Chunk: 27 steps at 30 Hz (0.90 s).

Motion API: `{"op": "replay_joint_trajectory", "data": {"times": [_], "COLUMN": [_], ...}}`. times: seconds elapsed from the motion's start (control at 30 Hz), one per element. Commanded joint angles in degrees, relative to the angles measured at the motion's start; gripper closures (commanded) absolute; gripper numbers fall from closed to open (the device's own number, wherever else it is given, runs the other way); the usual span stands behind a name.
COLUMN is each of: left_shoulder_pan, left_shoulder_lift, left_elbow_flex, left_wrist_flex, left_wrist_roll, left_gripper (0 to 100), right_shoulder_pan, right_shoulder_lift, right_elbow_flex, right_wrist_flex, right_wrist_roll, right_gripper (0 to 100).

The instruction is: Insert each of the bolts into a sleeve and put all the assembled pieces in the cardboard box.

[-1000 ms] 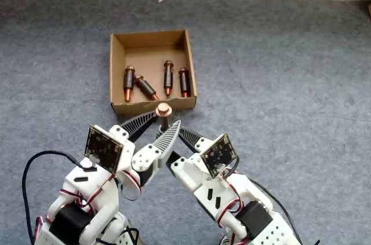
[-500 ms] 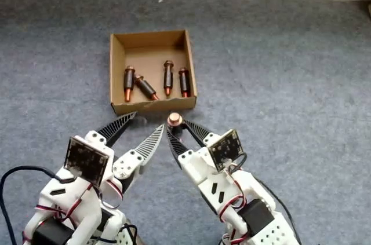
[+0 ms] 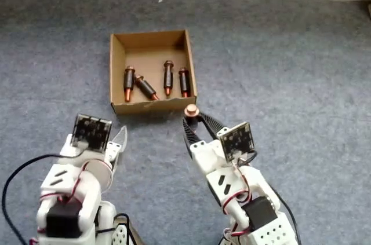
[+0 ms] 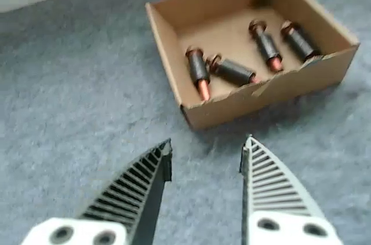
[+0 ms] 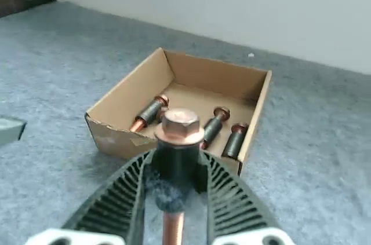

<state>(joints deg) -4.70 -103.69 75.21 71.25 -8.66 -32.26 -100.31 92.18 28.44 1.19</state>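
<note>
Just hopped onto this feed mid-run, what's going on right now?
The right claw is shut on a bolt-and-sleeve piece, holding it upright with the bolt head on top. It is just outside the near wall of the cardboard box, by one corner, so it is not in the box yet. Four assembled pieces already lie inside the box. The left claw is open and empty, set back from the box over the grey surface.

Bolt (image 5: 179, 127) shank end (copper) off-frame
</note>
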Motion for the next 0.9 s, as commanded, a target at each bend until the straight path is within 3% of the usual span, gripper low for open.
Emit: {"op": "replay_joint_trajectory", "data": {"times": [0.0,0.2,0.5,0.63,0.87], "left_shoulder_pan": [-5.85,-7.87,-7.87,-8.13,-8.13], "left_shoulder_lift": [0.13,0.13,0.13,0.13,0.13], "left_elbow_flex": [8.48,17.71,21.41,21.49,21.49], "left_wrist_flex": [-4.66,-10.11,-11.78,-12.04,-12.22], "left_wrist_roll": [-3.25,-6.42,-7.21,-7.21,-7.21], "left_gripper": [84,99,93,90,90], "right_shoulder_pan": [1.10,1.19,1.27,1.27,1.98], "right_shoulder_lift": [9.63,36.18,68.88,80.31,90.77], "right_elbow_flex": [-10.86,-26.33,-41.63,-47.34,-51.82], "right_wrist_flex": [-5.23,-15.08,-32.48,-33.36,-33.36], "right_wrist_roll": [-2.46,-6.07,-6.07,-6.33,-6.33], "right_gripper": [99.3,99.3,99.2,98.5,82.9]}}
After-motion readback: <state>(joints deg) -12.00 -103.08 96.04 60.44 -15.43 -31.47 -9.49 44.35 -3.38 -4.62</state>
